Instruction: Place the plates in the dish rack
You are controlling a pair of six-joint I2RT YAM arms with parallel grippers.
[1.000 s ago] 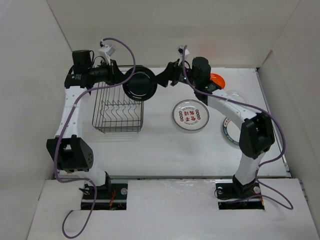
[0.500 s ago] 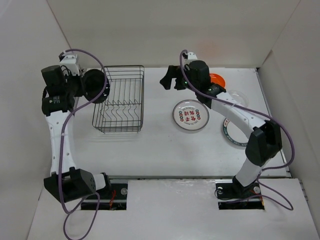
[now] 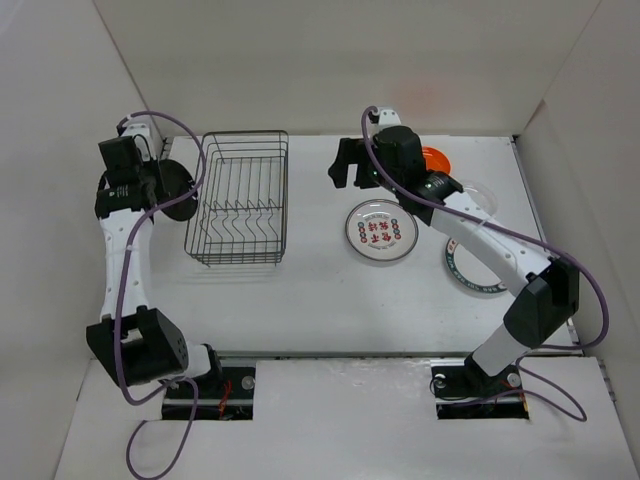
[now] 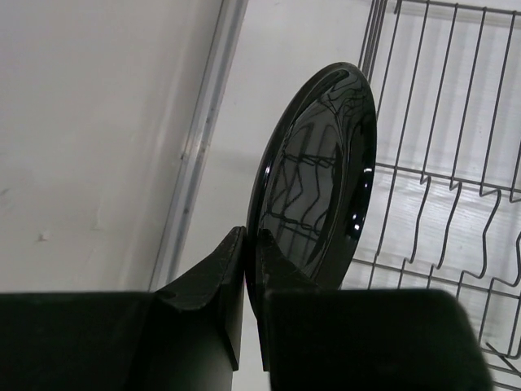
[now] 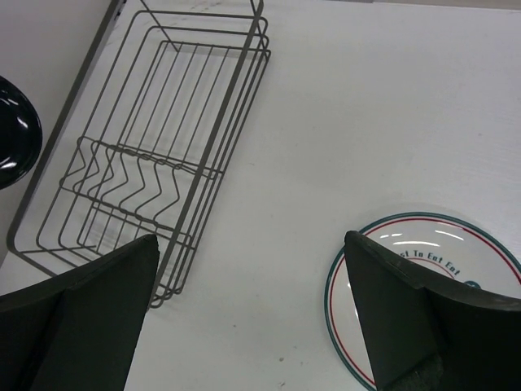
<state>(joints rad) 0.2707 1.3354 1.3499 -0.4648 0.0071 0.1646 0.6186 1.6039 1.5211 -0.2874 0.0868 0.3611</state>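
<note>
Black plate (image 4: 321,171), upright on edge with its rim clamped in left gripper (image 4: 251,241), hangs just left of dish rack (image 3: 240,205), face toward it, left arm nearer; right gripper (image 5: 251,244) gapes empty beyond rack's right side.

L gripper (image 3: 152,187) swung black plate (image 3: 177,190) from over rack's (image 3: 245,133) far-right corner to rack's left; R gripper (image 3: 345,166) let go, opened, backed off right.
</note>
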